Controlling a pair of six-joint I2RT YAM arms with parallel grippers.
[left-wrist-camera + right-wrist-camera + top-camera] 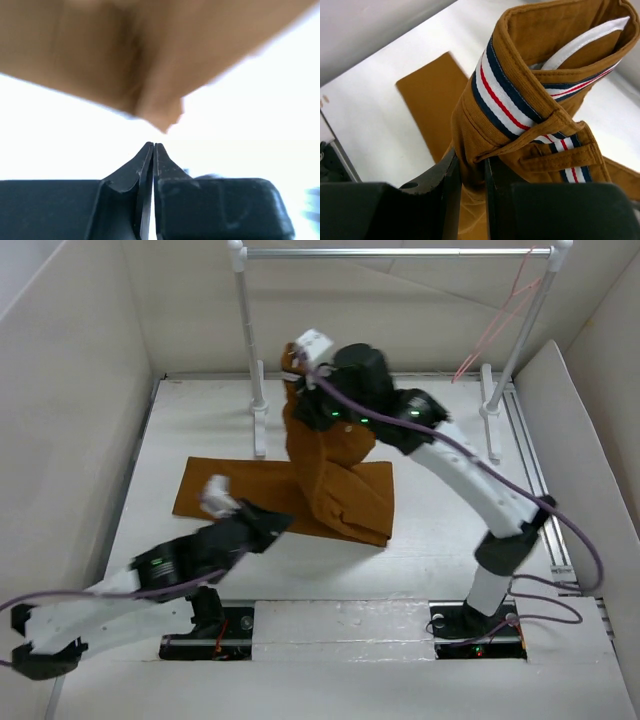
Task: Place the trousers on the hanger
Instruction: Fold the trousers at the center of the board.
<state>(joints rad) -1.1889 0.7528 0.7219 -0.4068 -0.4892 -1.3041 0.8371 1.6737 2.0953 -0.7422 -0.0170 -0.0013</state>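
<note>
Right jaws are clamped on the trousers (520, 100) just under the striped waistband, cloth pinched tight between the two fingers. That's a solid grip. From above, the waist end of the trousers (320, 440) is hoisted off the tabletop (200, 430), so this part runs up and back, waistband on top, pointing toward the rail (400, 252). The rest lies flat, its long axis running left to right across the tabletop, with one leg end pointing left and the folded part bunched to the right, under the lifted column.

Left jaws are shut with nothing between them. In the left wrist view their tip sits just short of a blurred corner of the brown cloth (125, 50). The hanger (490, 336) dangles from the right end of the rail, well apart from the trousers.
</note>
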